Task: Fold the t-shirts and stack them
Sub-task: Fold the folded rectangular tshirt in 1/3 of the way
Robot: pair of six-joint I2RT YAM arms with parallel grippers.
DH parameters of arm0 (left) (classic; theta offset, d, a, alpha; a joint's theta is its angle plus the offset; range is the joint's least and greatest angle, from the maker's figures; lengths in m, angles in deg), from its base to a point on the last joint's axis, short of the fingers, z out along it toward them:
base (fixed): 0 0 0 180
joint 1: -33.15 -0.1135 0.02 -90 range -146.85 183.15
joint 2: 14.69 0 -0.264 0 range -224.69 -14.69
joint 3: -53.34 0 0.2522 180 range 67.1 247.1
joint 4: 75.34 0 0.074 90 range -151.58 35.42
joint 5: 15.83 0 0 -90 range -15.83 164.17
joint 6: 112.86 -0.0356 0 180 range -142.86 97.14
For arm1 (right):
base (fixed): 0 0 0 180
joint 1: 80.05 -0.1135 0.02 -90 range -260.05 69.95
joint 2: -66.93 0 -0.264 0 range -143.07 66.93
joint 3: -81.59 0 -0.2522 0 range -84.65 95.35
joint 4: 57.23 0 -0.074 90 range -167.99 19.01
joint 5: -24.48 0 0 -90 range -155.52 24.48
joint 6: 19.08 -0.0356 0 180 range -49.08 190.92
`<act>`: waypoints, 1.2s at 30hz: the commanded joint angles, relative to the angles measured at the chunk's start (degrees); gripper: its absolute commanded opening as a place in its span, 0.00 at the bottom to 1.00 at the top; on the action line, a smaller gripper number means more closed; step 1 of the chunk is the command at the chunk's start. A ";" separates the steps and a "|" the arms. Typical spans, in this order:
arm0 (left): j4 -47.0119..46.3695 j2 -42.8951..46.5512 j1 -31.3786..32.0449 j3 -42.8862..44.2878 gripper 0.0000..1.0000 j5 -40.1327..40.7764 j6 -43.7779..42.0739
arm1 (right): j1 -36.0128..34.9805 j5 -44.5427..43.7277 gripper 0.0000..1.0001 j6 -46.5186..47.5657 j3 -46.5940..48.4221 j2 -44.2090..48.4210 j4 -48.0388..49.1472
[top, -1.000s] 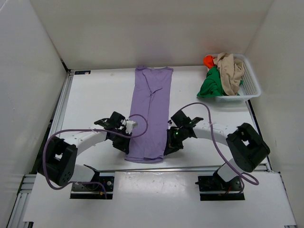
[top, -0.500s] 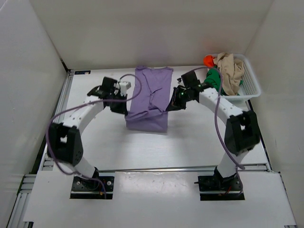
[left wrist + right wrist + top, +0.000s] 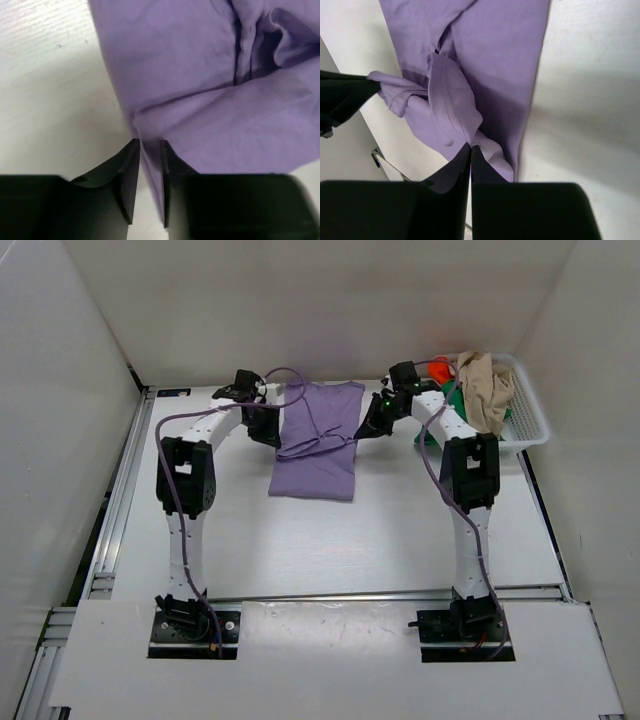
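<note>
White-walled enclosure with a white tabletop (image 3: 350,540). Left tool (image 3: 147,170) is opening at the left edge of the lilac t-shirt (image 3: 315,455), which lies far-centre, partly doubled over itself. Right tool (image 3: 470,162) is pinched shut on the stitched hem at the opposite edge. At far right, a mesh basket (image 3: 530,430) holds the green t-shirt (image 3: 440,420), orange t-shirt (image 3: 438,367) and beige t-shirt (image 3: 485,390). The cloth appears light, limp and crease-prone, so it is probably best held at hems or corners on both edges together.
</note>
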 commanded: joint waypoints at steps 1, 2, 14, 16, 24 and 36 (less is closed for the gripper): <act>0.86 -1.27 -1.04 5.92 0.38 -1.41 -0.21 | 1.08 3.38 0.19 0.52 5.13 -3.70 -0.18; 0.86 -2.06 -1.04 6.81 0.50 -1.41 -0.21 | 1.79 2.25 0.29 -0.79 6.79 -5.80 -0.18; 0.86 8.29 2.27 0.68 0.64 15.20 -0.21 | -0.48 -8.38 0.49 5.53 -12.06 11.04 0.35; 0.86 8.92 5.97 -2.14 0.64 16.77 -0.21 | -2.42 -8.39 0.37 4.75 -15.58 13.51 0.35; 0.33 3.49 13.55 4.49 0.64 12.38 -0.21 | -4.35 3.21 0.15 -2.91 -31.68 16.16 12.56; -0.20 -15.00 5.99 26.15 0.79 22.65 -0.21 | -3.74 0.66 0.40 -4.67 -25.36 10.79 9.76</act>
